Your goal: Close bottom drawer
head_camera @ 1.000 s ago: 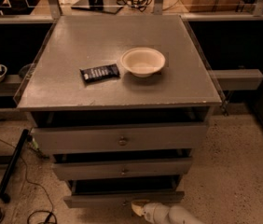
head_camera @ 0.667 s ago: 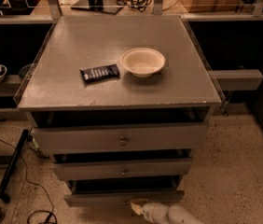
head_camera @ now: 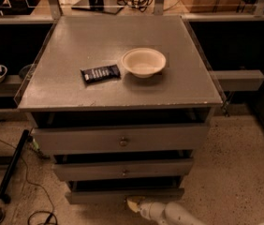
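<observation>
The grey cabinet [head_camera: 122, 97] has three drawers, all pulled out a little. The bottom drawer [head_camera: 122, 195] is the lowest and narrowest, with a plain flat front, standing slightly open with a dark gap above it. My gripper [head_camera: 134, 204] is at the end of the white arm coming in from the lower right. Its tip is right at the lower edge of the bottom drawer's front, near the middle.
A white bowl [head_camera: 143, 62] and a dark snack packet [head_camera: 100, 73] lie on the cabinet top. The top drawer [head_camera: 122, 138] and the middle drawer [head_camera: 122, 168] each have a knob. Cables and a black bar [head_camera: 12, 165] lie on the floor at left. Shelves stand on both sides.
</observation>
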